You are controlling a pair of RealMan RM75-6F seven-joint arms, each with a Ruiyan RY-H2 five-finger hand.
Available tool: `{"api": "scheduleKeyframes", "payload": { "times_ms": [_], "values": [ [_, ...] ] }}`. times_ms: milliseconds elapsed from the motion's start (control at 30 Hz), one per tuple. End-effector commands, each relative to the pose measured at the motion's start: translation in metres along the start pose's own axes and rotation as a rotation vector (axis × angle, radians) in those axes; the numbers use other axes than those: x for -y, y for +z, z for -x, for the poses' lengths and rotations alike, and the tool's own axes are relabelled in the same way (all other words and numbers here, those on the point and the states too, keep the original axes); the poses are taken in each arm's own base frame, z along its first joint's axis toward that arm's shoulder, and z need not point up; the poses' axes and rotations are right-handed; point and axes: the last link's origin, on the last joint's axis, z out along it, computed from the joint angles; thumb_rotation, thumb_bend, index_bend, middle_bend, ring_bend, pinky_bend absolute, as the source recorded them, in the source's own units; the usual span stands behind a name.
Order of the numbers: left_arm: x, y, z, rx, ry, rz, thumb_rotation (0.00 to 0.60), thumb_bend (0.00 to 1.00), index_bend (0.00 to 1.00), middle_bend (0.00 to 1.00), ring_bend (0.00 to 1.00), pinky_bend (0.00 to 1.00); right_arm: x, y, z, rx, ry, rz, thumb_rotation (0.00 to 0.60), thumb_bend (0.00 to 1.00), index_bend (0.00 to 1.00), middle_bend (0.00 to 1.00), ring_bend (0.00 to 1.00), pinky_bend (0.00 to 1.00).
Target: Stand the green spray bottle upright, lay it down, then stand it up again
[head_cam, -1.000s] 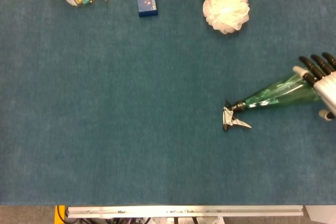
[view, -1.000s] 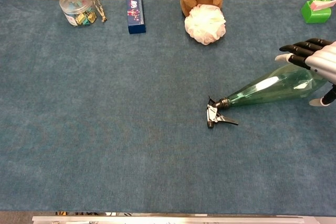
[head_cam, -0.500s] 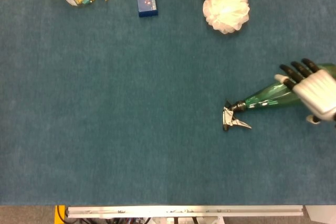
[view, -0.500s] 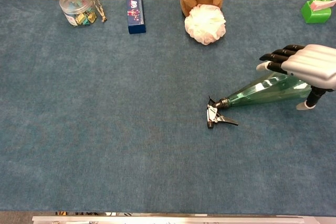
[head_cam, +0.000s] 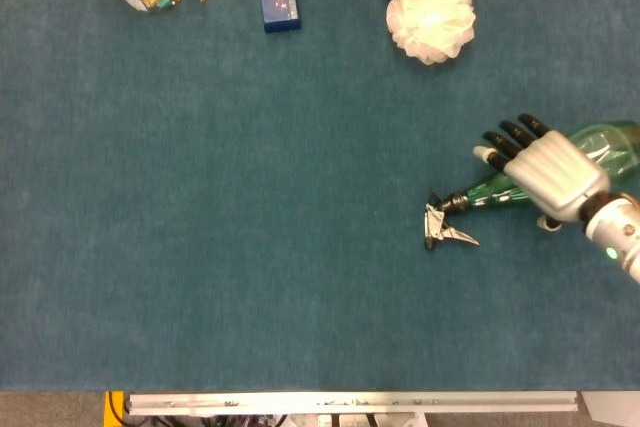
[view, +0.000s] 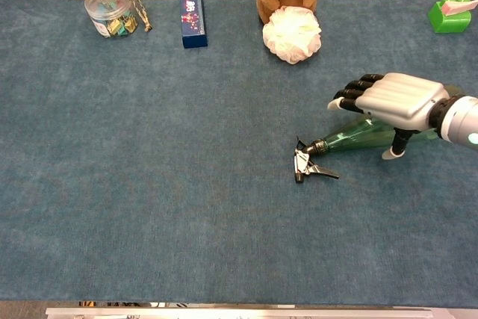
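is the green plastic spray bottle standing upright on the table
No, the green plastic spray bottle lies on its side, nozzle pointing left.

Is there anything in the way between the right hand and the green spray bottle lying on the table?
Nothing visible. The right hand is over the green spray bottle, fingers spread above its tapered part. The pouf and the blue box lie far off.

The right hand (head_cam: 545, 169) (view: 392, 102) reaches in from the right edge, palm down, fingers (view: 351, 98) spread and extended leftward, thumb pointing downward beneath it. Its wrist trails off behind, toward the right.
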Motion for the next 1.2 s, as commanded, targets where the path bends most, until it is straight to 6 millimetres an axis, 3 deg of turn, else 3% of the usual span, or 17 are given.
{"api": "scheduleKeyframes", "payload": {
  "times_ms": [33, 567, 1200],
  "values": [
    [0.0, -0.001, -0.001, -0.002, -0.001, 0.001, 0.6, 0.13, 0.34, 0.35, 0.39, 0.7, 0.002, 0.005, 0.0, -0.007, -0.009, -0.003, 0.6, 0.0, 0.13, 0.14, 0.01, 0.11],
    [0.0, -0.004, -0.003, -0.014, -0.008, 0.007, 0.6, 0.13, 0.34, 0.35, 0.39, 0.7, 0.005, 0.013, 0.004, -0.01, -0.027, 0.004, 0.6, 0.0, 0.16, 0.25, 0.11, 0.17],
    [0.001, -0.004, -0.005, -0.019, -0.01, 0.004, 0.6, 0.13, 0.34, 0.35, 0.39, 0.7, 0.009, 0.021, 0.006, 0.003, -0.045, -0.005, 0.6, 0.0, 0.2, 0.31, 0.16, 0.19]
  ]
}}
